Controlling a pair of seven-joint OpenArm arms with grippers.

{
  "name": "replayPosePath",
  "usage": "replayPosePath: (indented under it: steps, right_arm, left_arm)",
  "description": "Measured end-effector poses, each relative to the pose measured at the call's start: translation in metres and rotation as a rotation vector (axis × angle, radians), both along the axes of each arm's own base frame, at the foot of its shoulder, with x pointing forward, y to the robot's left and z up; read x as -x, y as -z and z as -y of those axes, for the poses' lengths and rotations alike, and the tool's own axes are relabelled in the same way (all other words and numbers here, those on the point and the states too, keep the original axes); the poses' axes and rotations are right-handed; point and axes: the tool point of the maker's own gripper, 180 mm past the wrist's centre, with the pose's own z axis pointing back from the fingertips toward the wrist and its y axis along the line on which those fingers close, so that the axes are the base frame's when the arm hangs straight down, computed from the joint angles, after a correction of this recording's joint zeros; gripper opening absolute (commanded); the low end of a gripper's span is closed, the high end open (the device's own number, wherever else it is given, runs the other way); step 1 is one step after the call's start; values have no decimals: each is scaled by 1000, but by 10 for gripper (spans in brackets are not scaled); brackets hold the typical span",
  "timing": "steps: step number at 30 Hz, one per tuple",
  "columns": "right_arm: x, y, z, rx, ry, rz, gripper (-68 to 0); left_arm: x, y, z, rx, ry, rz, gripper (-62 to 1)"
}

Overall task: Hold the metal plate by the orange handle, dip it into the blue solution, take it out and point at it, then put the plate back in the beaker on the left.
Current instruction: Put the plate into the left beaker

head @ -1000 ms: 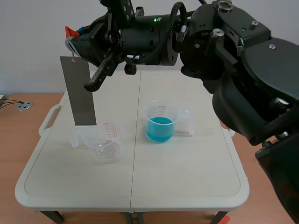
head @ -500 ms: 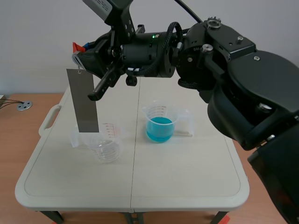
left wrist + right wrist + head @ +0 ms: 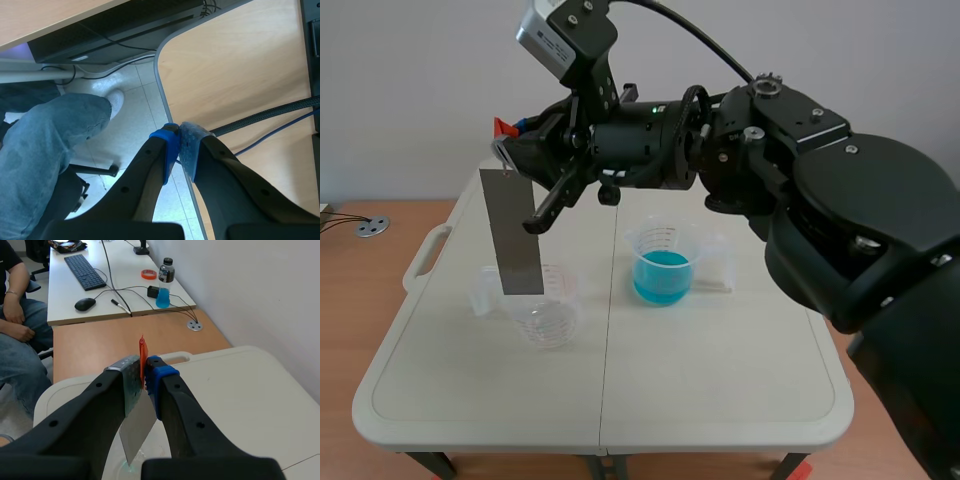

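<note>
While hung upright by the orange handle [image 3: 503, 127], shows as a grey metal plate [image 3: 512, 232] with its lower edge level with the rim of the empty beaker [image 3: 548, 305] on the left half of the counter [image 3: 720, 350] — inside or just short of it, cannot tell. Pinched at that handle by the right tool [image 3: 508, 142], fingers clamped on it. Well apart from the beaker of blue solution [image 3: 662, 265]. Off over the floor [image 3: 145, 95] beside a wooden desk [image 3: 235, 70]: left tool [image 3: 179, 150], pads pressed together on nothing — a jeans-clad leg [image 3: 45, 145] nearby.
</note>
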Motion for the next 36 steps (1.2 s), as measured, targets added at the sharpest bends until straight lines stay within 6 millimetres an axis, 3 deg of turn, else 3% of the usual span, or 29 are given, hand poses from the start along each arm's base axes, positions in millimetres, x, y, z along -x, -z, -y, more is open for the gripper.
replayPosePath:
  steps: [9,26,36]
  right_arm:
    - [6,19,-6,-23,-23,-52,-660]
    - [-3,57,4,-11,40,-153,-660]
    - [-3,59,5,-18,44,-164,-660]
  left_arm:
    - [0,0,0,0,0,0,-582]
    - [0,0,0,0,0,0,-582]
    - [0,0,0,0,0,0,-582]
